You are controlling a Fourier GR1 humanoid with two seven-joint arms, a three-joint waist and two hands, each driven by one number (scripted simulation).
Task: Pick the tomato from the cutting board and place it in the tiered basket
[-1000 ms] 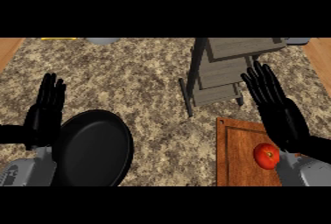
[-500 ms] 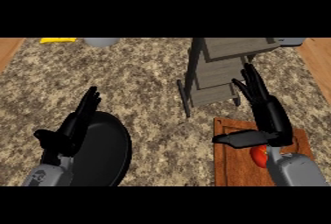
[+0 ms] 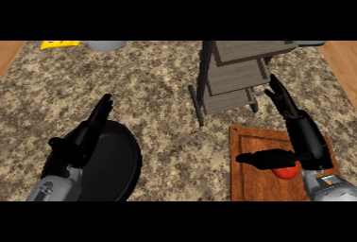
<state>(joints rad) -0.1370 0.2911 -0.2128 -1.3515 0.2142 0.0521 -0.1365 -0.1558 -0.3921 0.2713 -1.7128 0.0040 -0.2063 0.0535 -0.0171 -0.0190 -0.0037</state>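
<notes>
Right hand (image 3: pixel 307 137) sat at 4 o'clock of the view, edge-on, fingers (image 3: pixel 279 97) straight and pointing toward 12 o'clock, thumb (image 3: pixel 261 158) stuck out sideways toward 9 o'clock. It was open and held nothing. The thumb lay right over the top of the tomato (image 3: pixel 284 173); contact could not be told from this angle.

Tomato: small, round, red-orange and smooth, with only its lower half showing below the thumb and the palm. It sat on the cutting board (image 3: pixel 251 182), toward the board's right side, near the lower edge of the view.

Cutting board: reddish-brown wood, rectangular, with a groove running inside its rim, flat on the surface at 5 o'clock.

Tiered basket (image 3: pixel 233 75): grey-brown stepped trays on a dark frame, at 1 o'clock, just beyond the board's far edge. The right fingertips reached up beside its middle tier.

Left hand (image 3: pixel 80 137) at 8 o'clock, also edge-on, fingers straight toward 12 o'clock, thumb out to the left, open and holding nothing. It hung over the left rim of a black frying pan (image 3: pixel 115 165).

Surface (image 3: pixel 160 123): speckled brown-beige stone. At the far edge, a grey round object (image 3: pixel 106 45) at 11 o'clock, with a yellow item (image 3: pixel 59 44) to its left.
</notes>
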